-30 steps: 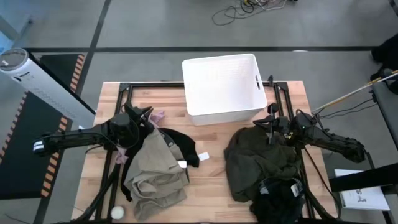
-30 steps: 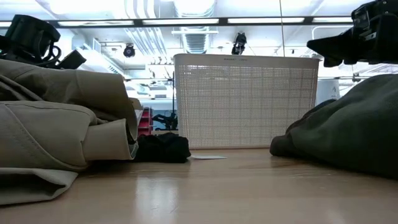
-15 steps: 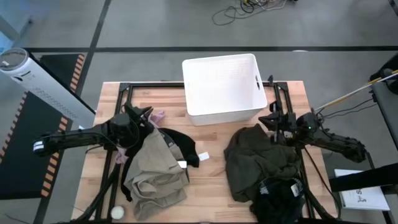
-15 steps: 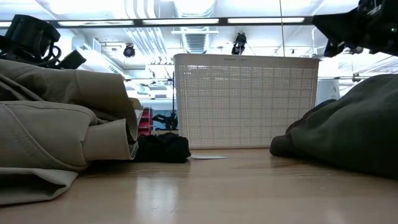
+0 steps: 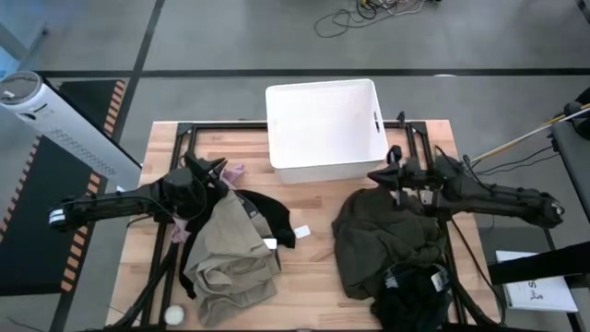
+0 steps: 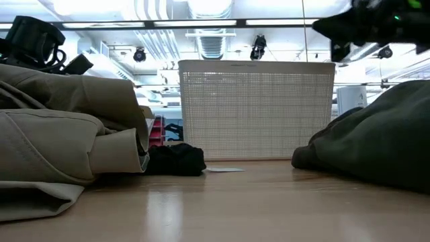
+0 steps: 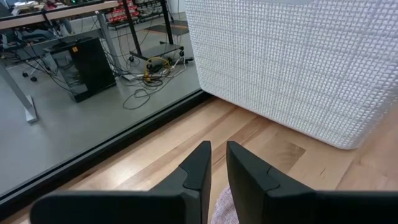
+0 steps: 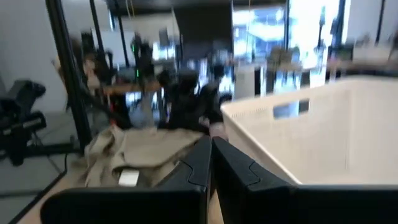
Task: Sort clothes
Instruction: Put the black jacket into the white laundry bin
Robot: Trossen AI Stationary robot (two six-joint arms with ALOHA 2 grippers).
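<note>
My right gripper [image 5: 375, 175] is shut and empty, level at the near right corner of the white basket [image 5: 323, 170], above the far edge of the dark olive garment [image 5: 387, 235]. It also shows in the low view [image 6: 336, 30]. My left gripper [image 5: 221, 170] is shut at the table's left, over the beige-khaki garment [image 5: 230, 249] and next to the small pink one [image 5: 237, 171]. A black garment [image 5: 274, 217] lies beside the beige one. A dark garment [image 5: 410, 293] lies on the olive one's near end. My right gripper, fingers shut, is against the basket's near right corner [image 5: 381, 169], coming level from the table's right. The gripper itself hides which part of it meets the wall. The basket stands upright on the table. My left gripper has pink cloth [image 7: 222, 208] below its fingers; whether it touches it I cannot tell.
A white label [image 5: 301, 231] lies on the bare wood between the two piles. A small white ball [image 5: 173, 315] sits at the near left corner. Black frame bars run along the table's left and right sides. Free wood shows in the middle [image 5: 313, 267].
My right gripper has gone from over the olive garment toward the table's left and a little toward the far edge, up to the basket's near right corner. The basket has slid a little toward the table's left.
</note>
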